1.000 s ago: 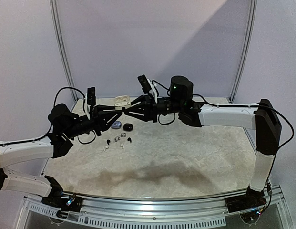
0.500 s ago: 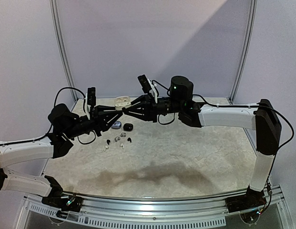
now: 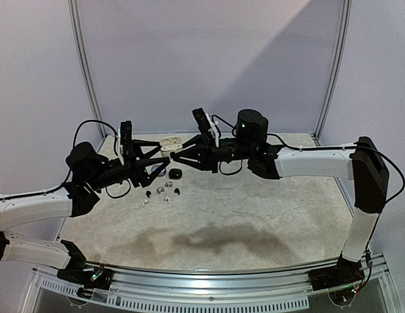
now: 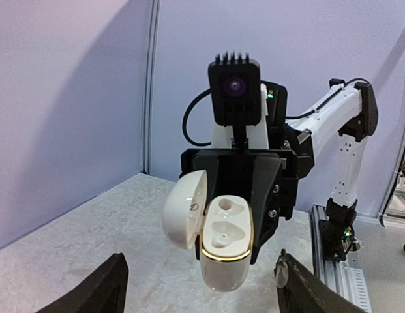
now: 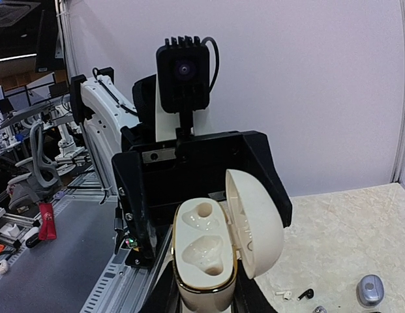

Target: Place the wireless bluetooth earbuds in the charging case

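Note:
A white charging case (image 3: 168,143) with a gold rim hangs in the air at the back left of the table, lid (image 5: 254,222) swung open and both sockets empty. My right gripper (image 3: 176,152) is shut on the charging case (image 5: 203,254), its body clamped between the fingers (image 5: 203,301). My left gripper (image 3: 155,154) faces the charging case (image 4: 225,241) with its jaws wide open, one finger on each side and apart from it (image 4: 201,293). Several tiny earbuds (image 3: 160,191), white, grey and black, lie on the table below the grippers; two (image 5: 295,295) show in the right wrist view.
A blue-grey case (image 3: 159,171) and a black case (image 3: 175,173) lie shut on the table beside the earbuds. The grey case (image 5: 370,290) also shows in the right wrist view. The purple back wall and metal frame posts (image 3: 86,72) stand close behind.
My left gripper, shut at the case before, has opened wide and let go. The right gripper has closed on the case and has shifted slightly to the right.

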{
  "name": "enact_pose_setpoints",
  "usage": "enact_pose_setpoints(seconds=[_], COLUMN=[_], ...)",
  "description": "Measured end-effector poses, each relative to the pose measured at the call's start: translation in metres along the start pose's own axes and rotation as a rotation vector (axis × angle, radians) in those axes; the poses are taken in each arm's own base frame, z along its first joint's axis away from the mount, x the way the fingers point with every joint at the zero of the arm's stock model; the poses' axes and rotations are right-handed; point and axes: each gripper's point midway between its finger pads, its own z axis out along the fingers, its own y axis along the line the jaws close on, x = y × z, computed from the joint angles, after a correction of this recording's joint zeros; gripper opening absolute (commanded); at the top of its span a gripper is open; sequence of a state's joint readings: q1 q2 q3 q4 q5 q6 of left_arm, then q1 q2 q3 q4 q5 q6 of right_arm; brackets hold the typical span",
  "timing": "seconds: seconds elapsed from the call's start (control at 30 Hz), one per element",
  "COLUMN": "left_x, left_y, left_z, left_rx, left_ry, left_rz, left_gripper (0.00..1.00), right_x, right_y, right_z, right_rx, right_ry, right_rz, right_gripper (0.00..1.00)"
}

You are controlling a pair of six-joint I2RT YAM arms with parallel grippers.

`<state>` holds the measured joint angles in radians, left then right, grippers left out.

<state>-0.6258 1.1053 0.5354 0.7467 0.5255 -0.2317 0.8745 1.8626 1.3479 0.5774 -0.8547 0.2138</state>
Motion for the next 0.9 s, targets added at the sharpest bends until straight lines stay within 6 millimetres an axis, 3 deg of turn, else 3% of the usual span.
enact_pose_setpoints(seconds=[0.17, 0.33, 0.5, 0.57, 0.63, 0.73, 0.9], left_x=[0.005, 0.030, 0.056, 0.068, 0.081, 0.109, 0.162], left_y=[0.002, 0.016, 0.055, 0.076, 0.094, 0.119, 0.131], left_z=[-0.002, -0.008, -0.019, -0.025, -0.032, -0.049, -0.085], left_rx=[-0.018, -0.070, -0.208, -0.298, -0.384, -0.508, -0.627], left_ry=[0.030, 0.147, 0.347, 0.451, 0.563, 0.767, 1.075], left_rz=[0.014, -0.022, -0.116, -0.147, -0.170, -0.189, -0.269], left_gripper=[0.84, 0.77, 0.65, 0.54, 0.48, 0.46, 0.50], right_x=[0.001, 0.007, 0.024, 0.031, 0.037, 0.046, 0.060], right_y=[-0.007, -0.026, -0.052, -0.059, -0.063, -0.067, -0.071], right_z=[-0.011, -0.033, -0.055, -0.060, -0.061, -0.065, -0.070], right_rx=[0.051, 0.143, 0.253, 0.285, 0.305, 0.333, 0.370], right_ry=[-0.008, -0.006, 0.031, 0.058, 0.079, 0.115, 0.165], right_rz=[-0.032, -0.060, -0.077, -0.087, -0.103, -0.118, -0.126], right_gripper=[0.00, 0.00, 0.00, 0.00, 0.00, 0.00, 0.00])
